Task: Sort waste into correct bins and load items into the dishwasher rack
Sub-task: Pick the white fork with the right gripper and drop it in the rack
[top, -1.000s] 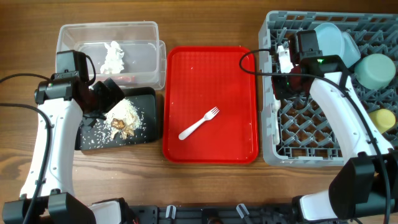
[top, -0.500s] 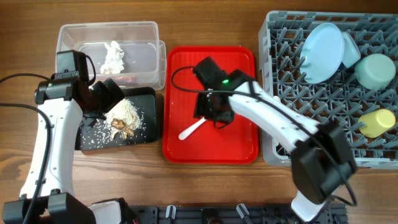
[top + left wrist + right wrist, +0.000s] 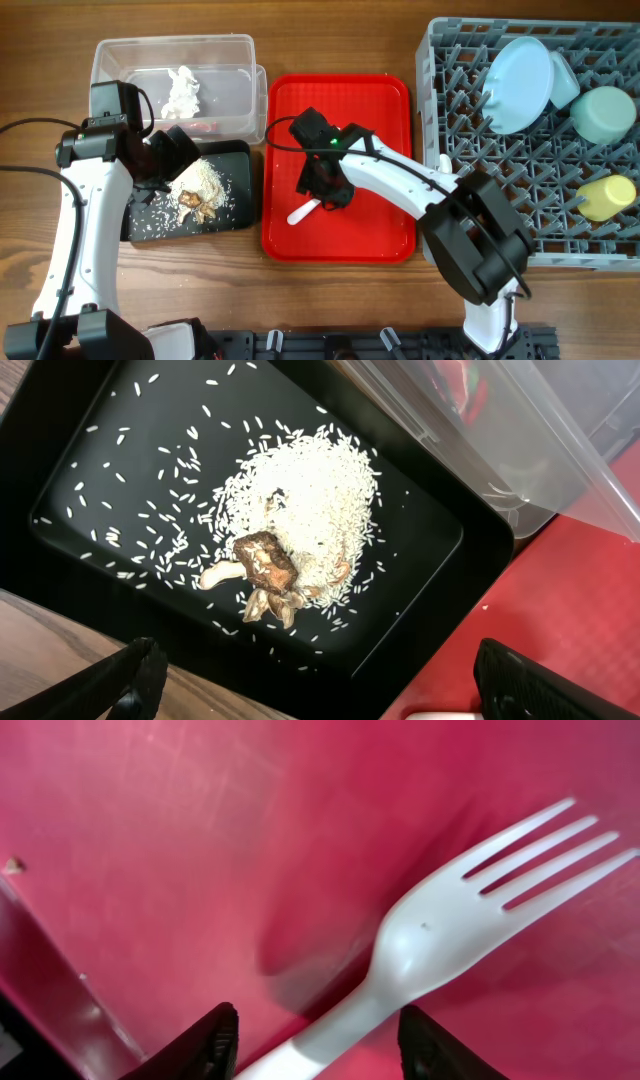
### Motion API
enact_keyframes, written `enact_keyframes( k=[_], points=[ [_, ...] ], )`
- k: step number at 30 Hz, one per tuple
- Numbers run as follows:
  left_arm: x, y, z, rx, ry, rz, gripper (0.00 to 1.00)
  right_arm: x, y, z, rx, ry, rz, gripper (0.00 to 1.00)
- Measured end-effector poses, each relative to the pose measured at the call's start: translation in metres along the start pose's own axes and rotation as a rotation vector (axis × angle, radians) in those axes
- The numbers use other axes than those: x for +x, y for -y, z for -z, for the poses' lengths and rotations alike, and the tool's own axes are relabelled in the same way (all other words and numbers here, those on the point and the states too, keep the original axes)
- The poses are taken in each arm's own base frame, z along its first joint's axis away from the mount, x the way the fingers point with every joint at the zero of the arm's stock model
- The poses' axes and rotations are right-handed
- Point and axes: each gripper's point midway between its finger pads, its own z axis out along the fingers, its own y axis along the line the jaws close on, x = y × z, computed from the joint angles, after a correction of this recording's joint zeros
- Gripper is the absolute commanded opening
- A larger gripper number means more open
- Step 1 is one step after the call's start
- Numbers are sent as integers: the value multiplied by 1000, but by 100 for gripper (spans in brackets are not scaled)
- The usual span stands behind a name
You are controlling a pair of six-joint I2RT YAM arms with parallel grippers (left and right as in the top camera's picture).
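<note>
White plastic fork (image 3: 440, 930) lies flat on the red tray (image 3: 150, 820), tines pointing away from the wrist camera, handle running back between the fingers of the right claw (image 3: 320, 1045). This claw is apart, one finger on either side of the handle, nothing clamped. Judgement: the step in hand is the fork pickup. To do it well, lower until the fingertips nearly meet the tray floor, keep the handle centred, and close across the neck just behind the head. Thin plastic may skid or flip if pinched off-centre. Lift level before swinging away. Further out, the left claw (image 3: 320, 670) hangs apart and empty over the black tray (image 3: 80, 510) of rice and brown scraps (image 3: 265, 555). The clear tub (image 3: 170, 50) holds the tissue (image 3: 183, 90). Farthest, the grey rack (image 3: 500, 200) on the wooden surface (image 3: 50, 60) carries the plate (image 3: 520, 70), mint bowl (image 3: 603, 113) and yellow cup (image 3: 607, 197).
</note>
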Motion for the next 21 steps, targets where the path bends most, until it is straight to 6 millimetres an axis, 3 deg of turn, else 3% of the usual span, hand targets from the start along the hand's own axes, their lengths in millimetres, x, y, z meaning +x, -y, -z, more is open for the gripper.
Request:
enact_keyframes(
  k=[3,10,16,19,21],
  points=[
    [0,0,0,0,0,0,100,1,7,-4,36,-9,0,23],
    [0,0,0,0,0,0,100,-2,13,-4,56,-14,36,6],
    [0,0,0,0,0,0,100,-28,31,4,58,-6,135,4],
    [0,0,0,0,0,0,100,-47,42,30,39,34,190,4],
    [0,0,0,0,0,0,100,-65,44,75,-25,116,268,4]
  ],
)
